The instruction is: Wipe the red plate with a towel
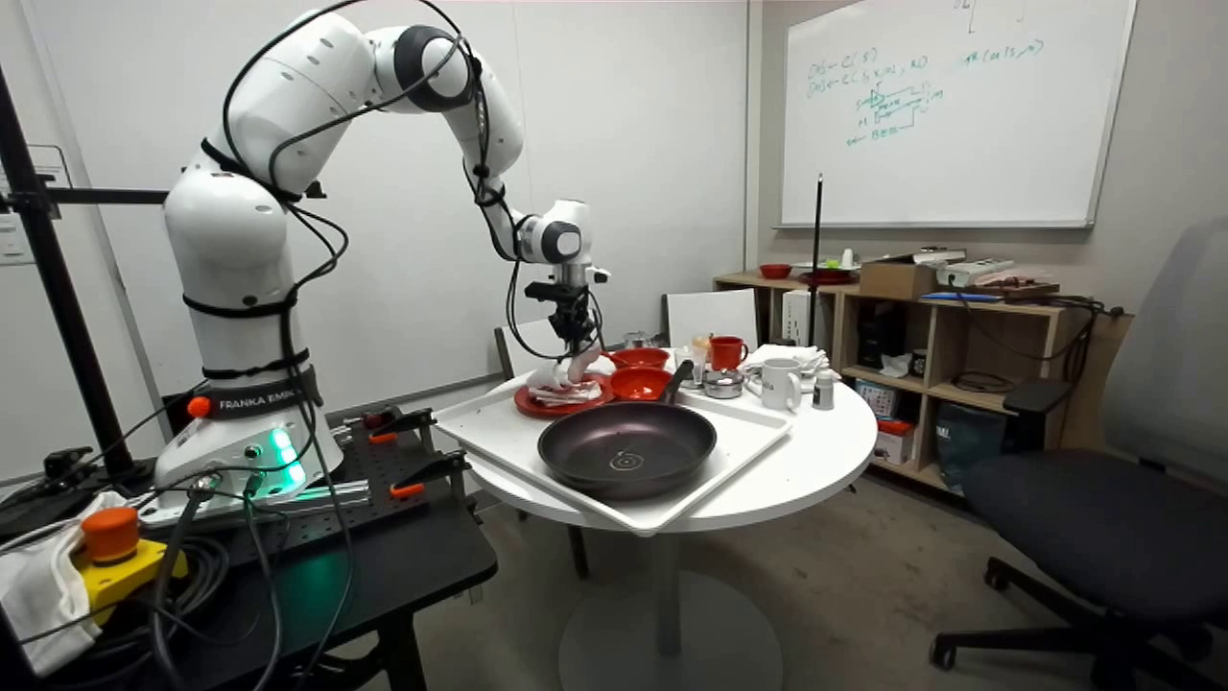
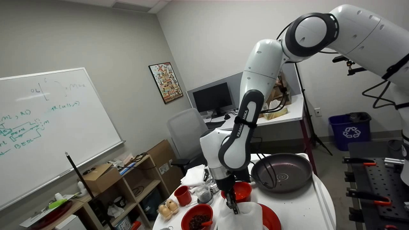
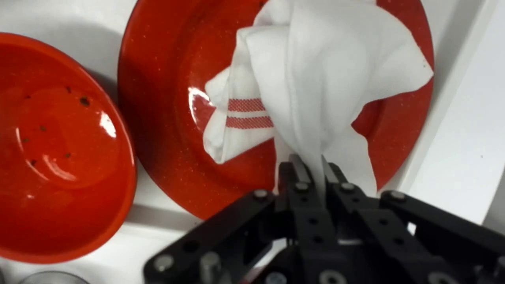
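Observation:
The red plate lies flat in the white tray at the arm's side of the table; it also shows in an exterior view and in the wrist view. A white towel with red stripes lies bunched on the plate and covers much of its middle; it shows in both exterior views. My gripper is shut on a gathered fold of the towel, low over the plate; it points down in both exterior views. The towel's underside is hidden.
A large dark pan sits in the white tray beside the plate. A red bowl with dark specks stands close to the plate. Another red bowl holds dark bits and a red spoon. A red mug and white mug stand beyond.

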`<state>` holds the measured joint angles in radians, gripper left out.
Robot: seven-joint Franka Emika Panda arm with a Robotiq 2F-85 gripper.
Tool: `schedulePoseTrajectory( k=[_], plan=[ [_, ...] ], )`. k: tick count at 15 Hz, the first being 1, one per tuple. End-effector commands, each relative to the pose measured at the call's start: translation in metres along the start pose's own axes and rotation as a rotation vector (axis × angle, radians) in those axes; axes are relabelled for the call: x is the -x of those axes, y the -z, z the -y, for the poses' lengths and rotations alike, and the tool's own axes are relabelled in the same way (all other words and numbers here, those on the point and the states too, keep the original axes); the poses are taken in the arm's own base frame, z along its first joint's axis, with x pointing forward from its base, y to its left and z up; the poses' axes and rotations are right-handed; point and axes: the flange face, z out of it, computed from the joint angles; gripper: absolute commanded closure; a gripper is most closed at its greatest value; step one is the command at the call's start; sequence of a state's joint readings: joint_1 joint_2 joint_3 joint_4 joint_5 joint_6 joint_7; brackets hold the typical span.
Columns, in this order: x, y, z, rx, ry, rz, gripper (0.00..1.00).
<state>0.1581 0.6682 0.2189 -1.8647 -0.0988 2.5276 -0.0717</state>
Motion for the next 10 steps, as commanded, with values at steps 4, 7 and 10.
schedulePoseTrajectory(
  k=[4, 7, 10],
  plan=[
    [0.063, -0.074, -0.015, -0.002, 0.186, -0.004, 0.93],
    [0.086, -0.09, -0.017, 0.029, 0.24, -0.026, 0.93],
    [0.093, -0.095, -0.015, 0.062, 0.284, -0.049, 0.93]
  ],
)
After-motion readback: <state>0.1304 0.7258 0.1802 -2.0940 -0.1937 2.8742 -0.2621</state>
